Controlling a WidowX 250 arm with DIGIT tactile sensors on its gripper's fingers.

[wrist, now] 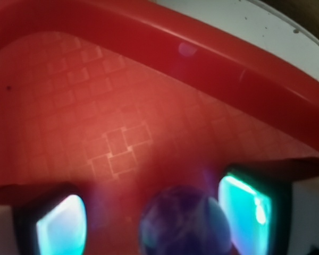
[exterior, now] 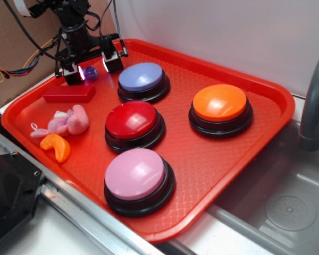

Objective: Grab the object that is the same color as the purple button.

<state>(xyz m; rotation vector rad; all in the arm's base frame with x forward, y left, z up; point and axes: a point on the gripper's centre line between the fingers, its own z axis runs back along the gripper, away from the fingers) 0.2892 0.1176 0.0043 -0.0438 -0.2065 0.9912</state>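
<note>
Upper left of the exterior frame: black robot hand (exterior: 90, 70) sits low, fingers apart, straddling the tiny shiny dark-purple ball (exterior: 90, 73), not clamped. Ball lies on the red textured plastic tray (exterior: 212, 154), left of the periwinkle dome button (exterior: 142, 77). Risk: round slick ball squirts out on closing, toward the tray rim. White wall behind, steel sink to the right.

Lab-style test rig — toy sink (exterior: 287, 212) w/ grey faucet (exterior: 315, 101), loose wires (exterior: 16, 69), cardboard backdrop (exterior: 16, 37).
</note>
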